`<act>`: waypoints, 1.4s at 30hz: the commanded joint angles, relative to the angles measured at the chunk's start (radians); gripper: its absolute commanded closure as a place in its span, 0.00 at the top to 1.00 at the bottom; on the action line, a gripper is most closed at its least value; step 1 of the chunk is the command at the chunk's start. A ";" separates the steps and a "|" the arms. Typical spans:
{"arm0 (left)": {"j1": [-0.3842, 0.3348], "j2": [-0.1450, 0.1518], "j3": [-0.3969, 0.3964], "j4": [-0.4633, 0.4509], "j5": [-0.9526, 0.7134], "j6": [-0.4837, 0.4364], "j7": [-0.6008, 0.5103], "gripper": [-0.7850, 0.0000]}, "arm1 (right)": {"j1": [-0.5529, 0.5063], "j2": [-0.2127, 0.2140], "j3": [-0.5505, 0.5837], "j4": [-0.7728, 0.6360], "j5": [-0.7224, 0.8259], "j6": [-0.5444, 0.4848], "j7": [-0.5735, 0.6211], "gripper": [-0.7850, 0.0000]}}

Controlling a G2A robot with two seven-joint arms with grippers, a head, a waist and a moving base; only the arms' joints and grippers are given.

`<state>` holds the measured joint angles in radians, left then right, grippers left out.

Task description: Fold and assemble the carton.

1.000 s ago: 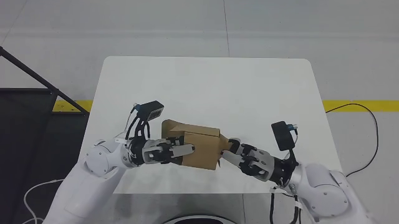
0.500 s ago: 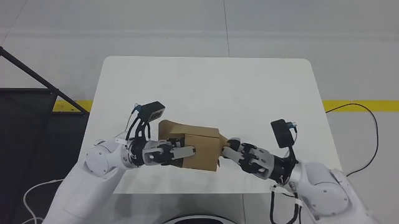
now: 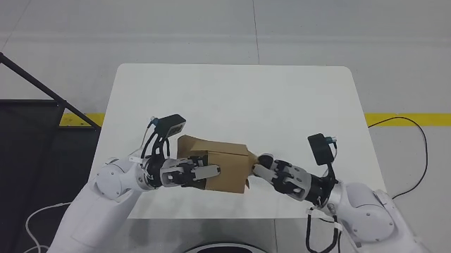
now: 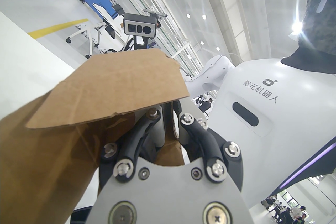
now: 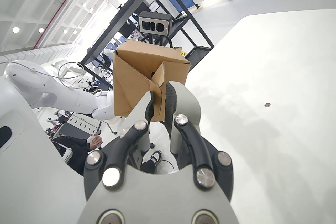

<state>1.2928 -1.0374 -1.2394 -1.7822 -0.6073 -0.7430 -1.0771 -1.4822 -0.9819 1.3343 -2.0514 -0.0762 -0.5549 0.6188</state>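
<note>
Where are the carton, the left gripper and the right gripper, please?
carton (image 3: 211, 145), top view, top face.
left gripper (image 4: 172, 112), left wrist view, between fingertips.
right gripper (image 5: 160, 96), right wrist view, between fingertips.

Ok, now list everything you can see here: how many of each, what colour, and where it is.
carton: one, brown cardboard, over the near part of the table, between the two grippers, one flap sticking out
table: one, white, in the middle of the top view
speck: one, small and brown, on the bare tabletop, apart from the carton
floor lines: two, yellow, one across the far floor, one running level with the table
cable: one, black, on the floor on the robot's right of the table
left gripper: one, grey and black, fingers shut on one end of the carton
right gripper: one, grey and black, fingers shut on a flap at the other end
</note>
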 commanded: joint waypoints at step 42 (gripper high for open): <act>-0.012 0.013 0.027 0.007 -0.018 0.004 -0.004 0.00 | 0.033 -0.006 -0.049 -0.023 -0.048 0.036 0.019 0.00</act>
<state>1.2814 -1.0246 -1.2125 -1.7757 -0.6249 -0.7391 -1.0810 -1.4497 -0.9881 1.2864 -2.0723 -0.1219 -0.5197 0.6378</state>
